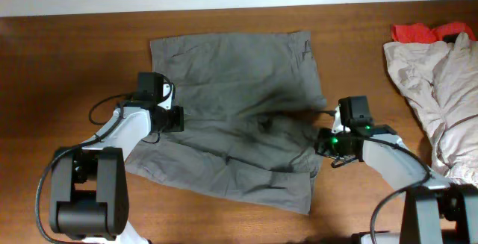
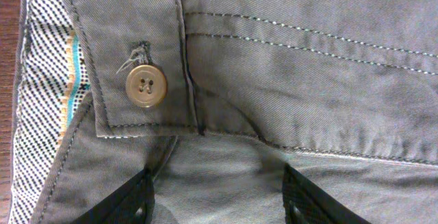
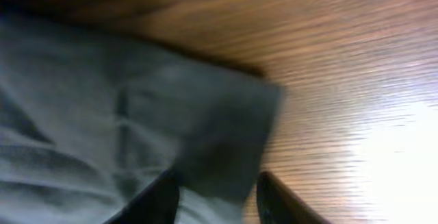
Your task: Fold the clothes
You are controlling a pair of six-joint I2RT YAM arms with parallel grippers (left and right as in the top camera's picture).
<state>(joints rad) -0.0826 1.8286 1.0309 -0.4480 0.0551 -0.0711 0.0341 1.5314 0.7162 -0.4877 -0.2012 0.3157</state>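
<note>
1. The left gripper (image 2: 219, 200) sits at the left edge of the shorts (image 1: 239, 117), over the waistband. Its fingers are apart, with fabric lying under the gap.
2. A button (image 2: 146, 85) and striped inner lining (image 2: 44, 101) lie just ahead of it.
3. The shorts lie spread mid-table (image 1: 67, 65), mostly flat and wrinkled in the middle.
4. The right gripper (image 3: 215, 203) is at the shorts' right edge with a fabric corner between its fingers. The view is blurred, so it is unclear whether the fingers are clamped.
5. The beige garment (image 1: 441, 95) is heaped at the far right, well apart from the shorts.
6. The red cloth (image 1: 418, 31) touches the top of the beige garment.
</note>
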